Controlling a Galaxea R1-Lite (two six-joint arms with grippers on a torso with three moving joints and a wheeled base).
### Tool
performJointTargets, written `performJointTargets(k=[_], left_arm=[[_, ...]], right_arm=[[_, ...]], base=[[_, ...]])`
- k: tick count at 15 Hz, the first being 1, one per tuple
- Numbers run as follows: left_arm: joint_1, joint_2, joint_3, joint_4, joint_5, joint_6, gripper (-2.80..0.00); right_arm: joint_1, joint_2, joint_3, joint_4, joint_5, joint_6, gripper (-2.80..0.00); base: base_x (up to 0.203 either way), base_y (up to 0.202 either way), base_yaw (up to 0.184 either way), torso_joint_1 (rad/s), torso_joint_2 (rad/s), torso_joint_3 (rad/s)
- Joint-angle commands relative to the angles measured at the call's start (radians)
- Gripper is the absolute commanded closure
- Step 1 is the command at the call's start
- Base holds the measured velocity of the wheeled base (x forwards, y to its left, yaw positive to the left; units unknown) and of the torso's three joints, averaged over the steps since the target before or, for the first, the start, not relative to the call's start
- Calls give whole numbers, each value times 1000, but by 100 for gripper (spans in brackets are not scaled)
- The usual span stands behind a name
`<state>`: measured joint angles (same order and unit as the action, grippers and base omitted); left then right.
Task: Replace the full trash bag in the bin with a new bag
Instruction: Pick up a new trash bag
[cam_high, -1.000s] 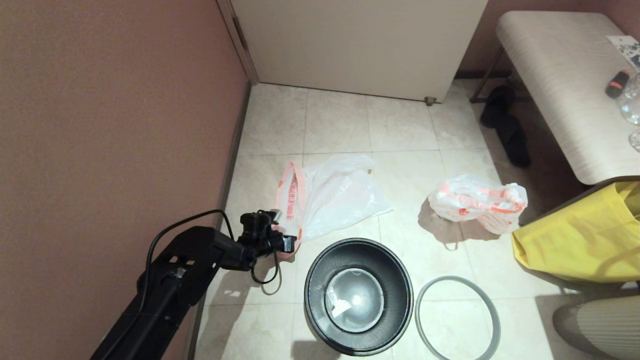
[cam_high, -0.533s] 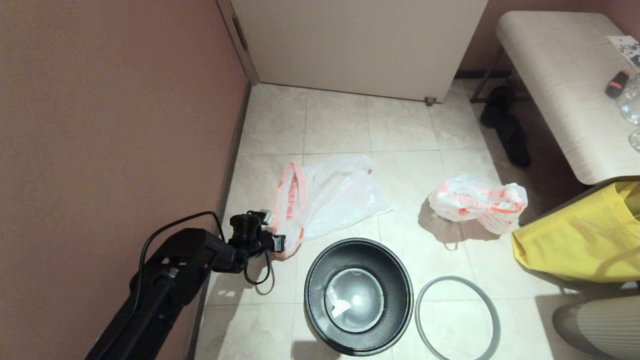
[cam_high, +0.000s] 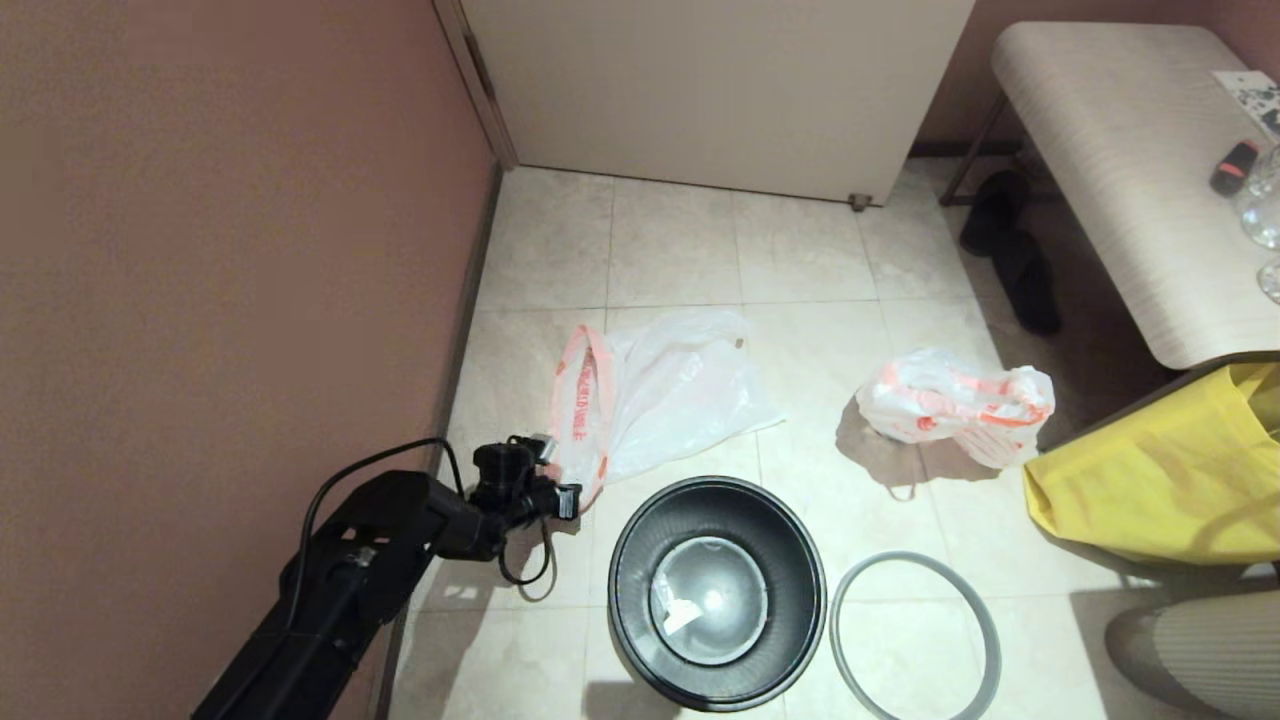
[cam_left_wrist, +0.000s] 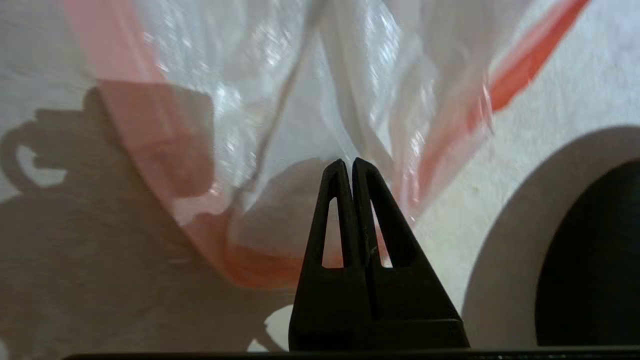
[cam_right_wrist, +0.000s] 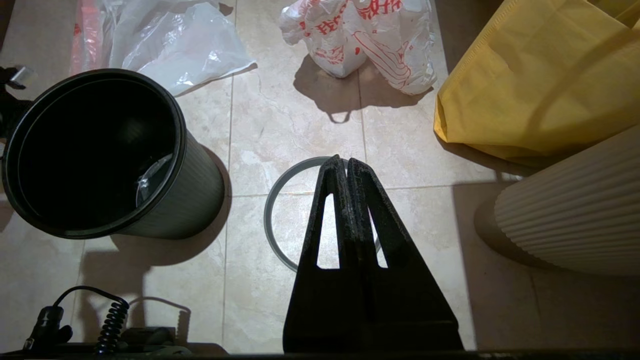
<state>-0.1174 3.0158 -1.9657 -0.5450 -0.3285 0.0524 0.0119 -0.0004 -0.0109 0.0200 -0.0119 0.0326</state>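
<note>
The new bag (cam_high: 680, 390) lies limp on the floor tiles beyond the bin, its orange-pink band toward the wall. My left gripper (cam_high: 575, 492) is low at the band's near end, shut on a fold of the new bag (cam_left_wrist: 280, 75), which rises from the tips of the left gripper (cam_left_wrist: 348, 162). The black bin (cam_high: 780, 540) stands upright without a liner, and its grey hoop (cam_high: 915, 556) lies flat on the floor to its right. The full trash bag (cam_high: 955, 405) sits bunched further right. My right gripper (cam_right_wrist: 346, 160) hangs shut and empty above the hoop (cam_right_wrist: 267, 216).
A brown wall (cam_high: 200, 300) runs close along the left arm. A yellow fabric bag (cam_high: 1160, 470) and a ribbed cream object (cam_high: 1200, 650) crowd the right side. A bench (cam_high: 1120, 150) with black slippers (cam_high: 1010, 250) beneath stands at the back right, and a door (cam_high: 720, 90) behind.
My left gripper swung left toward the wall, then came partly back right. The banded near corner of the new bag followed it. The bin, hoop and full bag stayed put.
</note>
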Motion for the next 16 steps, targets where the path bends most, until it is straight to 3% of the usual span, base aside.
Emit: performJointTargets(k=[1,4,6,8,12,16], left_arm=[[-6,12,-2,19,-1,20,0],[-14,26,-2,91,5,88,0],[-20,32,-1,104,10,91,0],[-20,39,-1,190,34,173,0],[-15,43,-1,288,108,266,0],[-17,17,4,353,170,279,0]], right_arm=[[0,2,0,0,0,1,0],[0,2,0,0,0,1,0],[0,1,0,0,0,0,0],[0,2,0,0,0,0,0],[0,1,0,0,0,1,0],[0,0,0,0,0,1,0]], base=[[0,0,0,0,0,0],[0,0,0,0,0,0],[0,0,0,0,0,0],[0,0,0,0,0,0],[0,0,0,0,0,0],[0,0,0,0,0,0]])
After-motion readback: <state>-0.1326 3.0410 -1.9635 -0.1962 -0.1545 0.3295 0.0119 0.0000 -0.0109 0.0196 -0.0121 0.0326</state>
